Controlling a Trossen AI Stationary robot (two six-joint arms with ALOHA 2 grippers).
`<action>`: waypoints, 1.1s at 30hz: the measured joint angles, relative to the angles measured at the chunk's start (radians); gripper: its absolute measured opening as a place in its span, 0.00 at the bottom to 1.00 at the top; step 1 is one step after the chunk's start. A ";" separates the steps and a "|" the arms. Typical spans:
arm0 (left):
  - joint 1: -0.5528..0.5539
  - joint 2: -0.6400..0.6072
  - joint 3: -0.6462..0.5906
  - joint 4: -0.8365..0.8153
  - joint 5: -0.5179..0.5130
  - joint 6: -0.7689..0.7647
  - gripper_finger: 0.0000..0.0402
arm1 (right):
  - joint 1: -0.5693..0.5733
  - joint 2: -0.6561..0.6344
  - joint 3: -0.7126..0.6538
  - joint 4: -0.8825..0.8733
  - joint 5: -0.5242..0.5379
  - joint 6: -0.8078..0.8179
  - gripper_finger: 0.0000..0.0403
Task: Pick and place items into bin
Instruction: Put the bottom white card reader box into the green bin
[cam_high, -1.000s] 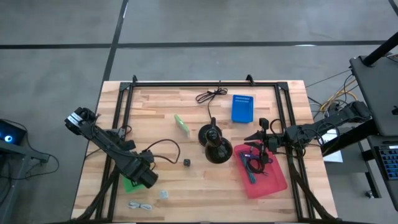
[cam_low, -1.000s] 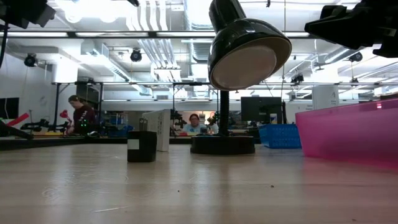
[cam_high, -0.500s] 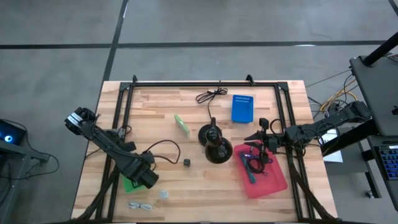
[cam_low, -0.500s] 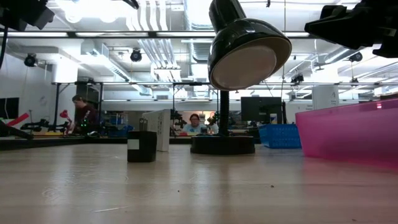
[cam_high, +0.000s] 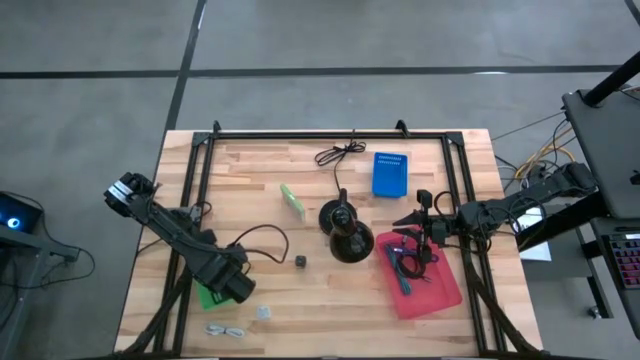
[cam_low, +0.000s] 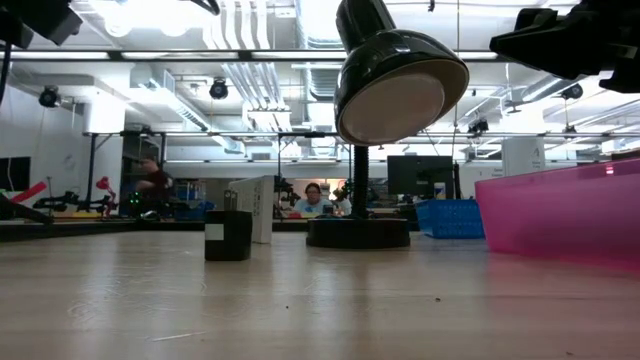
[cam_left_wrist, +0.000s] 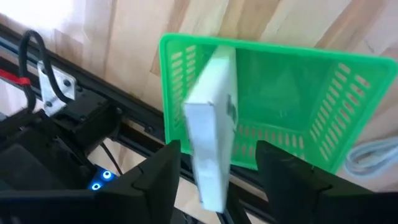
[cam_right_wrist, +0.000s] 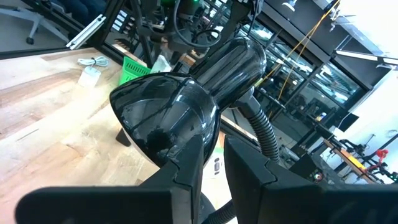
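High view: 1 pink bin (cam_high: 430, 285) w/ pens + cable inside, 1 tiny black cube (cam_high: 300, 261) mid-table, left gripper (cam_high: 238, 285) over 1 green basket (cam_high: 210, 297). Left wrist view: fingers (cam_left_wrist: 158, 177) part open around 1 white packet (cam_left_wrist: 211, 140) above the basket. Right wrist view: right gripper (cam_right_wrist: 214, 168) nearly closed, empty, by 1 black lamp (cam_right_wrist: 180, 112).
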 joint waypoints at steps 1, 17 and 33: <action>0.000 0.000 0.002 -0.002 0.013 0.000 0.48 | 0.000 0.000 0.000 0.000 0.000 0.000 0.13; 0.000 -0.001 0.027 -0.042 -0.004 -0.007 0.34 | 0.000 0.000 0.000 0.000 0.000 0.001 0.13; 0.000 -0.002 0.040 -0.042 -0.129 0.078 0.00 | 0.000 0.000 0.000 0.000 0.000 0.001 0.13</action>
